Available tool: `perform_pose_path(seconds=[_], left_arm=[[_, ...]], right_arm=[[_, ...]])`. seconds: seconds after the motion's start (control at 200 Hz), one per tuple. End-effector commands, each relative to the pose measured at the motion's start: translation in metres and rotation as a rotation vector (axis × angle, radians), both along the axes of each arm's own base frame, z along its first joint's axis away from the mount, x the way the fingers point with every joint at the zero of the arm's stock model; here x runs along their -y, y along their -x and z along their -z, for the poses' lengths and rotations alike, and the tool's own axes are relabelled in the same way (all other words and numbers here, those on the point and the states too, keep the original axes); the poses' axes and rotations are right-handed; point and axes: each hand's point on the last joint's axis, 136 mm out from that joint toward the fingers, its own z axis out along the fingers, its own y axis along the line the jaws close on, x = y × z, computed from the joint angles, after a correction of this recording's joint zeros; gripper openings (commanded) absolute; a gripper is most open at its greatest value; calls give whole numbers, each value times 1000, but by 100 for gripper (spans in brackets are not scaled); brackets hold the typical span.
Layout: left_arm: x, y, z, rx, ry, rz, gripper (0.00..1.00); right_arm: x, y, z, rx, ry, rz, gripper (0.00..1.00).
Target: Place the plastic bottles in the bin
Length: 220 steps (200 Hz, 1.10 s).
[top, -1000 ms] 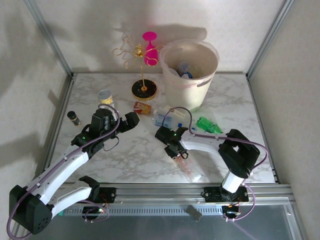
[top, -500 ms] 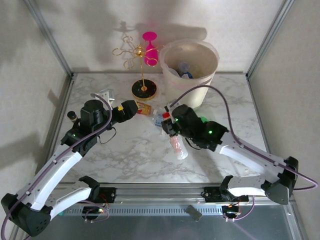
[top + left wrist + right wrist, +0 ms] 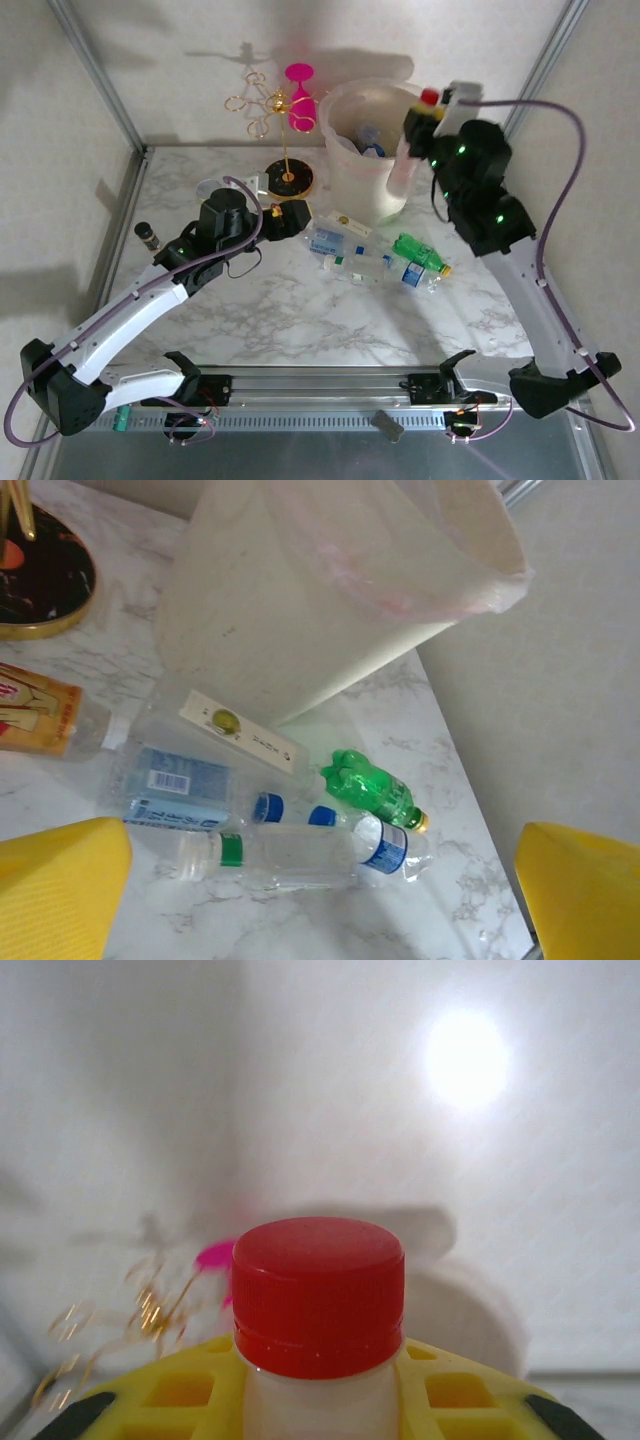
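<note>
Hanging upright at the right rim of the bin (image 3: 350, 190), long axis vertical: red-capped bottle (image 3: 405, 165), clamped in right jaws; bin mouth just leftward. Left jaws wide, nearer the loose bottles (image 3: 365, 262) lying on table (image 3: 260, 320).

A large, round, cream translucent bin (image 3: 352, 192) with a thin liner stands at the far side of the counter (image 3: 250, 300), with a few bottles (image 3: 370, 140) inside. The right claw (image 3: 428, 118) grips a red-capped bottle (image 3: 405, 165), cap up, at the bin's right rim. In front of the bin lie a blue-labelled clear bottle (image 3: 335, 240), a second clear bottle (image 3: 362, 268), a green bottle (image 3: 418, 250) and a brown-labelled bottle (image 3: 35, 712).
</note>
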Motion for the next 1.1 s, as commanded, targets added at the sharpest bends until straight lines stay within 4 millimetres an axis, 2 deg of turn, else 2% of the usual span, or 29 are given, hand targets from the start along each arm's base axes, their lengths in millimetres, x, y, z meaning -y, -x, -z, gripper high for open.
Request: perform_pose_path(seconds=[0.0, 0.08, 0.2, 0.315, 0.466, 0.601, 0.821, 0.926, 1.096], left_arm=[[-15, -6, 10, 10, -48, -50, 98], [-18, -7, 19, -6, -57, -54, 98], [-20, -8, 30, -22, -68, -53, 98], [-22, -9, 37, -33, -79, -58, 98], [-23, -9, 41, -39, -83, -59, 98], [-24, -10, 44, -43, -84, -61, 98], [-24, -11, 47, -53, -85, -52, 98], [-24, -12, 46, -53, -80, -51, 98], [-26, -12, 47, -53, -84, -54, 98]], right_arm=[[11, -23, -31, 86, -60, 10, 23], [17, -47, -38, 96, -72, 25, 23], [16, -90, -32, 57, -68, 25, 23], [12, -130, -14, 3, -39, 29, 23], [1, -169, 28, -106, -24, -17, 23], [-7, -186, 65, -192, -12, -34, 23], [-22, -201, 145, -387, 1, -85, 23], [-25, -205, 170, -441, 2, -90, 25], [-32, -221, 193, -494, 25, -112, 41]])
